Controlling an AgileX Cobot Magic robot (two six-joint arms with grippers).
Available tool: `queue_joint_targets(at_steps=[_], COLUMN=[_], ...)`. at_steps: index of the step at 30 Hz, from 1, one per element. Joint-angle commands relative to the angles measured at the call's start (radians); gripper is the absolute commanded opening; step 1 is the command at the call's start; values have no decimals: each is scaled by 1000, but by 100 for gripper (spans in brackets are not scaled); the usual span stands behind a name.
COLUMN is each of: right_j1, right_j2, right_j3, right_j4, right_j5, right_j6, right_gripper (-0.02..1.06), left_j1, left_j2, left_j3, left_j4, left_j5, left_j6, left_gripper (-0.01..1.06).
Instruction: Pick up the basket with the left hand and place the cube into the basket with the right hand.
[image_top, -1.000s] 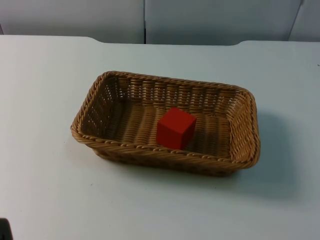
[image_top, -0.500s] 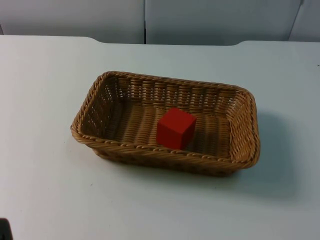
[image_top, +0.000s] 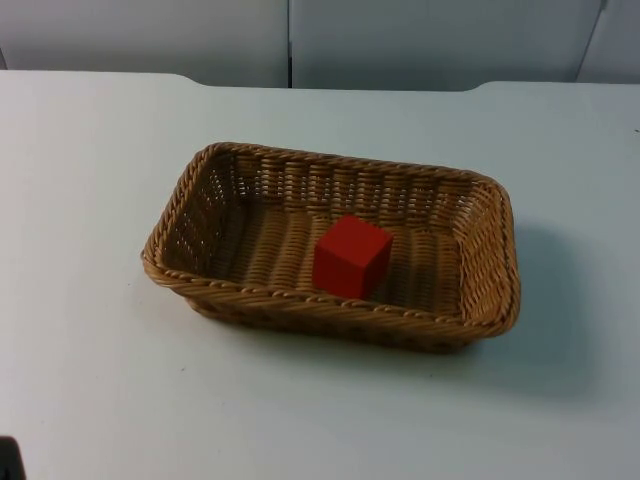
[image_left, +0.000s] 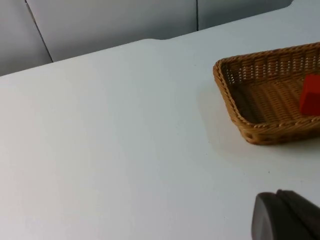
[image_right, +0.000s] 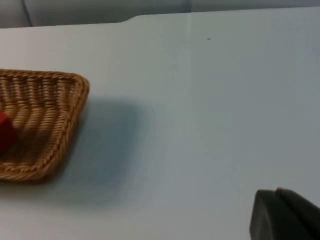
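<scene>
A rectangular wicker basket (image_top: 330, 303) rests flat on the white table, near its middle in the top view. A red cube (image_top: 351, 256) sits upright on the basket's floor, close to the front wall. In the left wrist view the basket's left end (image_left: 235, 107) and part of the cube (image_left: 311, 95) appear; my left gripper (image_left: 287, 215) waits over bare table, well short of the basket. In the right wrist view the basket's right end (image_right: 55, 145) and a sliver of the cube (image_right: 5, 131) appear; my right gripper (image_right: 285, 212) also waits, far off to that side. Neither gripper touches anything.
White table top (image_top: 100, 380) spreads wide on every side of the basket. The grey partition wall (image_top: 150, 35) closes the far edge. A small black object (image_top: 8, 460) sits at the near left corner in the top view.
</scene>
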Motion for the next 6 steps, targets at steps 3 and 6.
queue_joint_targets(at_steps=[3, 6], right_j1=[-56, -60], right_j2=[-3, -3], right_j3=[6, 6], right_j4=[5, 0], right_j5=[-15, -15], right_j6=[-8, -8], right_gripper=[1, 1], left_j1=[-5, -5], left_j2=[-3, -3], left_j3=[24, 59], left_j4=[13, 13], left_j5=[-14, -14], left_j6=[-22, -27], left_gripper=[0, 0])
